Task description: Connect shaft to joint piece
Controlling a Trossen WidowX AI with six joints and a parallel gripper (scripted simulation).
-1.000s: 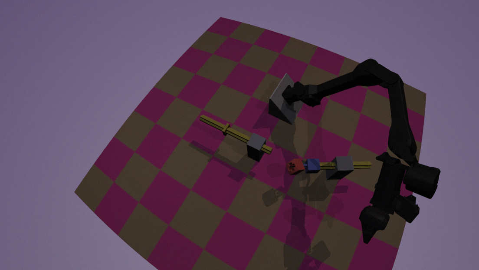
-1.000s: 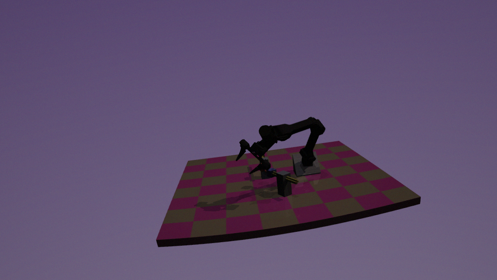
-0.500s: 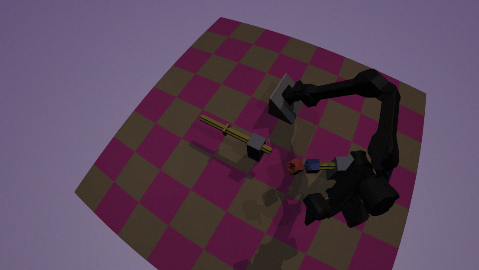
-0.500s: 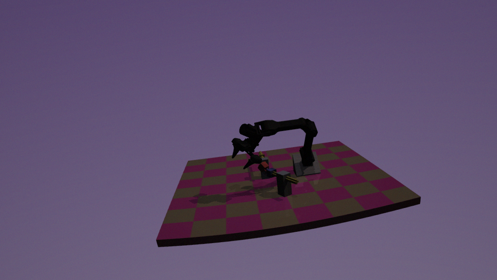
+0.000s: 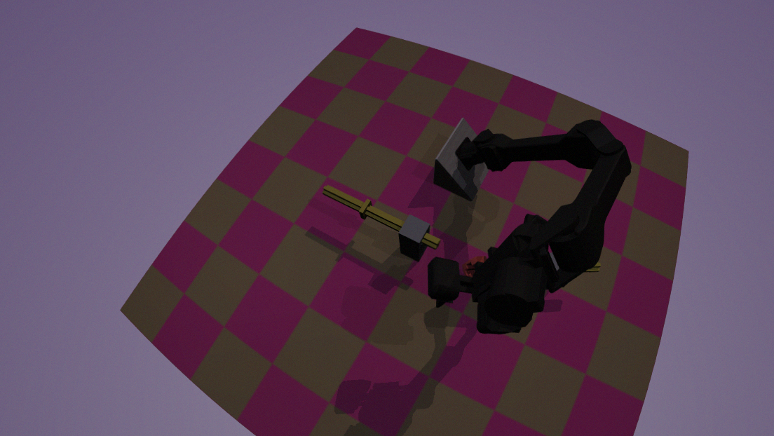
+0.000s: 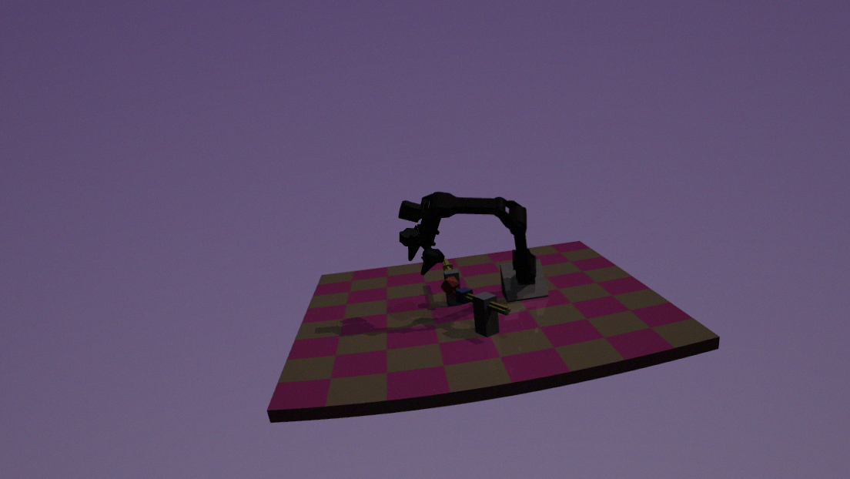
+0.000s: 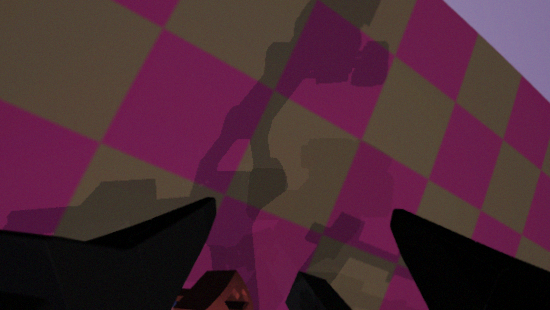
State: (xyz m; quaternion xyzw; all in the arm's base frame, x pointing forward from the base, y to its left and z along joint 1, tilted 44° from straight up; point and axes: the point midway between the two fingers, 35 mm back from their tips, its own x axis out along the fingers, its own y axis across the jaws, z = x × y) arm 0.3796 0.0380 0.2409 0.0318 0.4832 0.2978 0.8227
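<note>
The red joint piece (image 5: 472,265) (image 6: 450,285) (image 7: 220,290) sits beside a blue hinge part (image 6: 463,293) on the end of the first yellow shaft (image 5: 595,267) (image 6: 500,307). Its grey block (image 6: 486,315) is mostly hidden by the arm in the top view. The second yellow shaft (image 5: 381,216) (image 6: 446,264) lies through the second grey block (image 5: 414,229) (image 6: 452,276); its near end is apart from the joint piece. My gripper (image 6: 416,266) (image 7: 301,211) is open and empty, above the joint piece and to its left in the exterior view. The opening's exact direction is unclear.
A raised collar (image 5: 365,208) stands on the long part of the second shaft. The arm's grey wedge base (image 5: 449,154) (image 6: 523,291) stands on the checkered board (image 5: 259,330) (image 6: 416,377). The arm arches over the first shaft in the top view.
</note>
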